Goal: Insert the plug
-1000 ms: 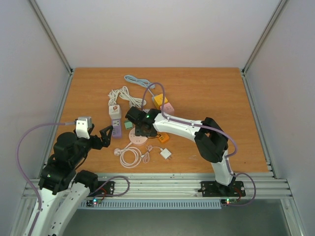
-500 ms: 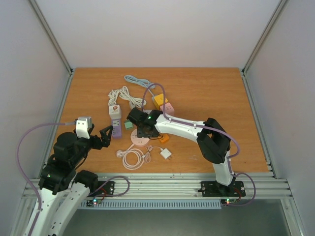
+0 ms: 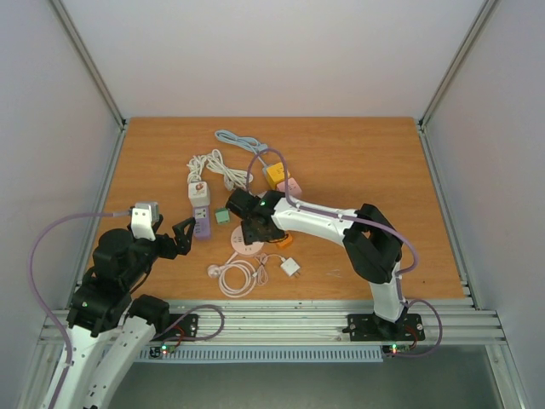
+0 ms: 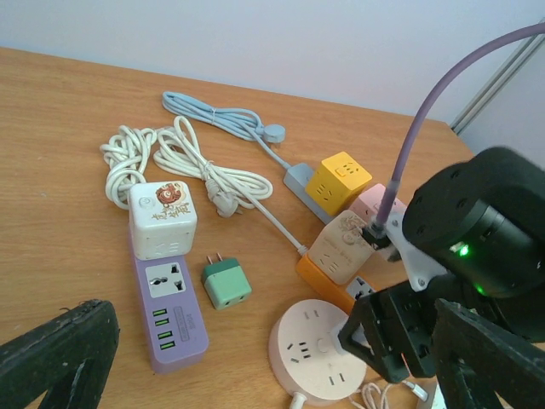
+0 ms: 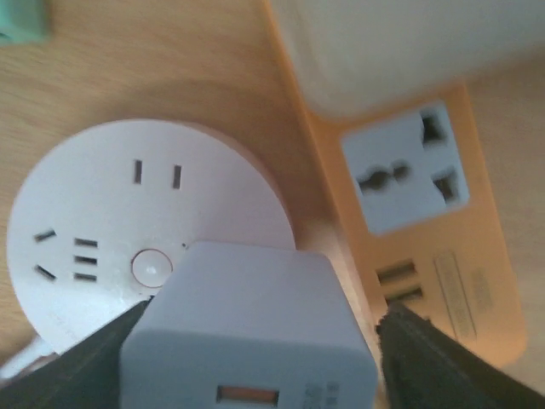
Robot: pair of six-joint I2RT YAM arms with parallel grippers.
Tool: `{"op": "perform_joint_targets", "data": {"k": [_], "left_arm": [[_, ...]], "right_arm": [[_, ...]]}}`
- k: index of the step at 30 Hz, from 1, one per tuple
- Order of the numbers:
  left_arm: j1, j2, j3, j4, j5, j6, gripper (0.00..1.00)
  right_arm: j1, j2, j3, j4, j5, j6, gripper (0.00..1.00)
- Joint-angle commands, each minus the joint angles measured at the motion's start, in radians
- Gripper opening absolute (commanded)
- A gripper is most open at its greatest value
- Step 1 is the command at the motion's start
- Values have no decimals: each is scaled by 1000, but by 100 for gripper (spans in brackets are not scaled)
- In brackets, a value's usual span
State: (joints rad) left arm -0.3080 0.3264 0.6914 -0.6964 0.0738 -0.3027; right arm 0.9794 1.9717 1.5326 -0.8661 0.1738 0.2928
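Note:
My right gripper [image 3: 255,228] is opening around a white USB charger plug [image 5: 255,332] over the right part of the round pink socket [image 3: 241,247], which lies flat on the table. In the right wrist view the plug's body fills the lower middle and covers part of the socket's face [image 5: 102,221]; its prongs are hidden. The socket also shows in the left wrist view [image 4: 319,354], with the right gripper's black fingers over its right edge. My left gripper [image 3: 180,234] is open and empty at the table's left, away from the socket.
An orange power strip [image 5: 426,239] lies right beside the round socket. A purple strip with a white cube [image 3: 200,209], a green adapter [image 3: 222,216], yellow [image 3: 275,175] and pink [image 3: 291,187] cubes, a white charger [image 3: 290,267] and coiled cables [image 3: 238,274] crowd the table's middle.
My right gripper has moved a little right and nearer with the plug. The round socket and its coiled cable have shifted slightly right. The left arm has not moved.

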Motion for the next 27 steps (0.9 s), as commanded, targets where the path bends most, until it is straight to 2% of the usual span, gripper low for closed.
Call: {"op": "perform_joint_targets", "data": {"k": [1,7,11,20,24,27], "left_arm": [[1,8,-9,25,-9,11,99],[0,21,-3,25,15,17,99],[0,33,3,19,26,23,99],[0,31,6,12,48,28,99],[0,49,8,10,63,9,99],[0,84,33,-11,55,-12,99]], "right_arm": [[-5,0,-43,-113,-7,-65,75],[-6,-115,-112,54,-143,-133,89],[-5,-187,-165,90,-97,-137,91],[-5,-370,-325,8,48,-157,89],[-5,-450,-457,48,9,-218,86],[-5,-432,-510,44,-6,-229,83]]}}
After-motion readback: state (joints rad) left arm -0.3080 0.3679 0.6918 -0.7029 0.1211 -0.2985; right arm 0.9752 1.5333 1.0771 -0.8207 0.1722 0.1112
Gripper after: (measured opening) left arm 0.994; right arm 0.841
